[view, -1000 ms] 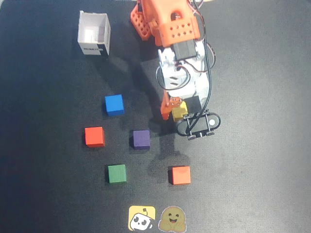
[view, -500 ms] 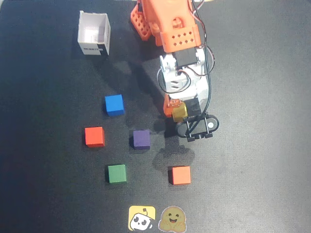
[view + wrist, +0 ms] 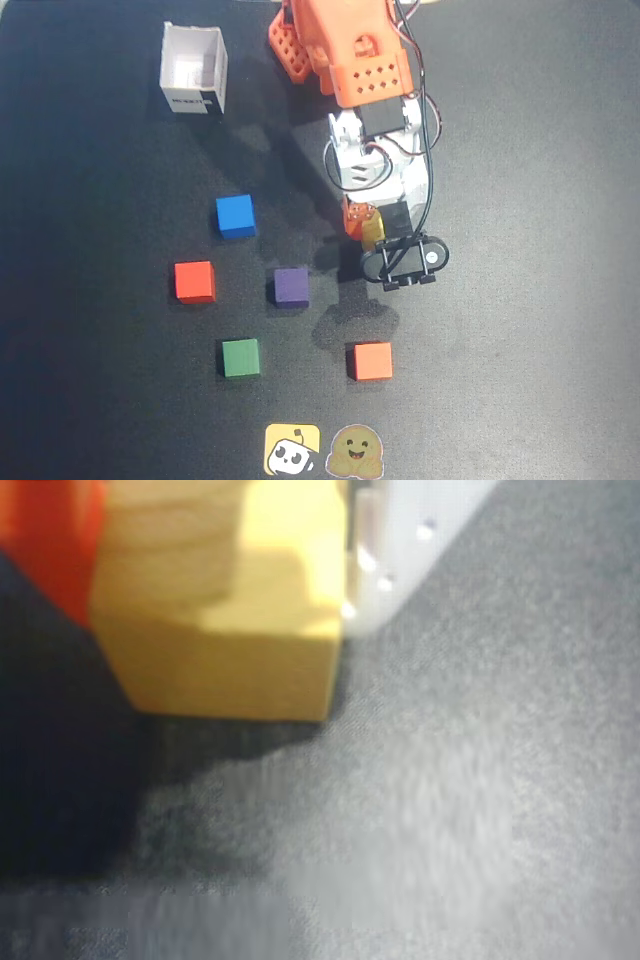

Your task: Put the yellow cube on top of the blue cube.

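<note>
The yellow cube [image 3: 371, 231] sits between my gripper's [image 3: 368, 228] fingers, shut on it, right of the mat's middle in the overhead view. The wrist view shows the yellow cube [image 3: 230, 620] filling the upper left, with the orange finger [image 3: 45, 540] against its left face and the white finger [image 3: 400, 530] against its right face. Its shadow lies on the mat below it, and it still rests there. The blue cube [image 3: 235, 216] rests on the mat well to the left of the gripper, apart from it.
Red [image 3: 194, 281], purple [image 3: 290, 286], green [image 3: 241, 357] and orange [image 3: 370, 360] cubes lie on the black mat in front of the arm. An open white box [image 3: 193, 68] stands at the back left. Two flat stickers [image 3: 292, 449] lie at the front edge.
The gripper has drawn slightly back toward the arm's base with the yellow cube held. The cube now shows narrower and still rests on the mat. The other cubes have not moved.
</note>
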`<action>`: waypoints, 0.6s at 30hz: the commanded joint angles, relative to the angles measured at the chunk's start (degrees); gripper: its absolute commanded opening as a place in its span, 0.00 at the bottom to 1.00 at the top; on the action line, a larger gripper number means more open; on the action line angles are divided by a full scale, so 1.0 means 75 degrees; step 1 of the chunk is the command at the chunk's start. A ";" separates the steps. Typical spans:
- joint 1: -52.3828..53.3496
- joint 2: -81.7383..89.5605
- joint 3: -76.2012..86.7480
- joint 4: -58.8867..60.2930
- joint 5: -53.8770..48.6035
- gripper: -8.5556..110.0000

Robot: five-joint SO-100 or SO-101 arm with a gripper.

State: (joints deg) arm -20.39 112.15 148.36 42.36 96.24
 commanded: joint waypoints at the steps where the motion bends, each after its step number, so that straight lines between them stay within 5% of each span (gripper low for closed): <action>1: 0.0199 0.0059 -0.0656 0.0680 0.0117 0.12; 18: 0.3035 0.2215 -0.1992 0.4020 -0.0012 0.12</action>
State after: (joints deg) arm -2.46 125.77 135.88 70.49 96.94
